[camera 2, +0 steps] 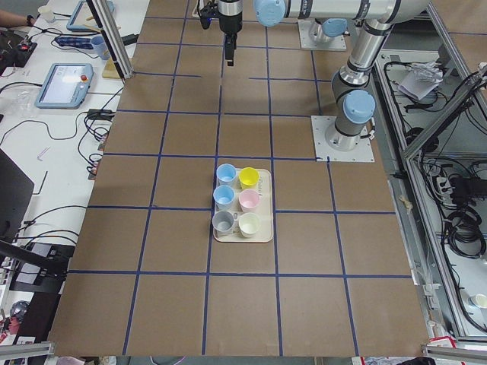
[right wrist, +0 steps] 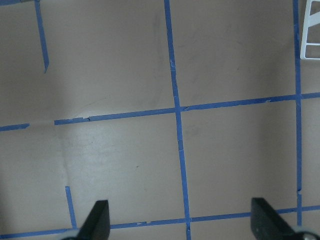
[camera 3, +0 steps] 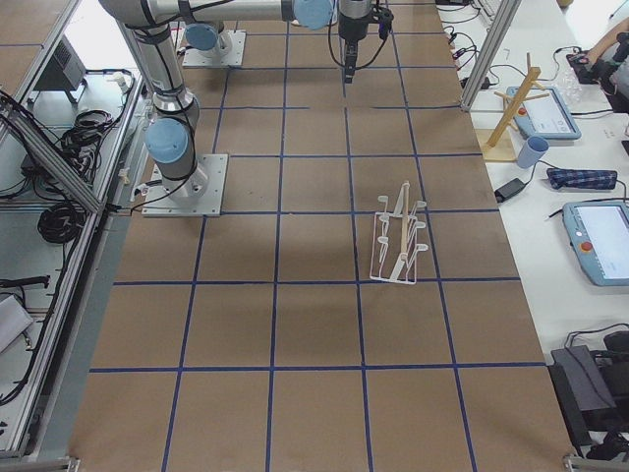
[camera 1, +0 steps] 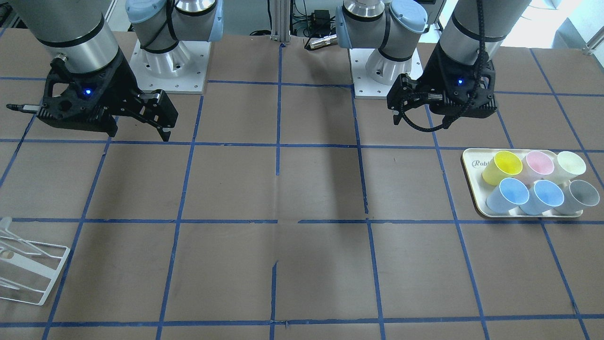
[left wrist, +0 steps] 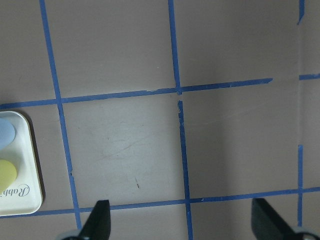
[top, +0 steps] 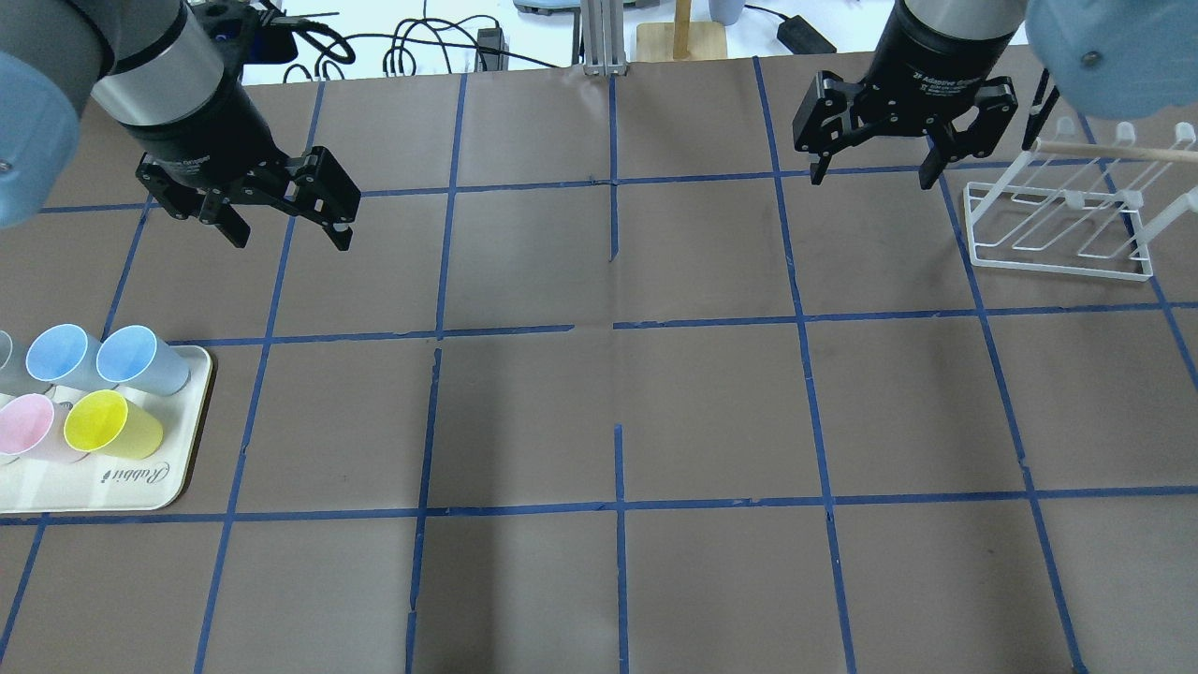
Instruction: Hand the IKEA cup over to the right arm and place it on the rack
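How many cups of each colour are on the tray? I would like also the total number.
Blue cups: 2
Yellow cup: 1
Pink cup: 1
Cream cup: 1
Grey cup: 1
Total on the tray: 6

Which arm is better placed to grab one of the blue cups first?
The left. The left arm's open black fingers hang on the side of the cream tray holding the small sky-blue plastic cups; the right arm's open fingers hang far off, beside the white wire rack.
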`<state>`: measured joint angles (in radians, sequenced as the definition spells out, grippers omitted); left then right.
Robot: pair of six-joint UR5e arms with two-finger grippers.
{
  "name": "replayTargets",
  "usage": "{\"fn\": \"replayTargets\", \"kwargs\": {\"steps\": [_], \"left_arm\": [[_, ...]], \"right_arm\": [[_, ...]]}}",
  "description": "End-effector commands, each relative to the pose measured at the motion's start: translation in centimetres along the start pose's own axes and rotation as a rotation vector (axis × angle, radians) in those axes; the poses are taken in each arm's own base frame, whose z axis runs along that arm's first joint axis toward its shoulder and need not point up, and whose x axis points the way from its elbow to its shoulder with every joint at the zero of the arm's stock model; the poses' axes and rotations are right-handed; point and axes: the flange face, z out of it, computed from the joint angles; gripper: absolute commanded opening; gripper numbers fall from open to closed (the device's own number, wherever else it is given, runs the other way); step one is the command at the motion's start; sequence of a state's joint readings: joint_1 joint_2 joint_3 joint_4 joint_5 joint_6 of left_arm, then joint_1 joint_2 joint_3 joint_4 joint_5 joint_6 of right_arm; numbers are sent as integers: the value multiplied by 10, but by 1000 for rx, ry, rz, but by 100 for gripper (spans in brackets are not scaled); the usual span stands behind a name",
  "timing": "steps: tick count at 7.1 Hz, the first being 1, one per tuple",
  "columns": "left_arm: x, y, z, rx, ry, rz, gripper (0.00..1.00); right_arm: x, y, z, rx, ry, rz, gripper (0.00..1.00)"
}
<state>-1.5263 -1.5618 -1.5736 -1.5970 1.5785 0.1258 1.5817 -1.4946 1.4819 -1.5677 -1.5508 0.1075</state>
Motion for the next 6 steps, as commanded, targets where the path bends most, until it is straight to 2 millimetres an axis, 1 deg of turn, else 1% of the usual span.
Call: {"fn": "replayTargets", "kwargs": {"steps": [1, 6], "left_arm": [[0, 0, 0, 3, -2, 0, 100], [0, 4, -2, 2, 0, 2, 100]], "right_arm": [[1, 0, 0, 0, 0, 2, 100], [0, 1, 1, -2, 2, 0, 100]]}}
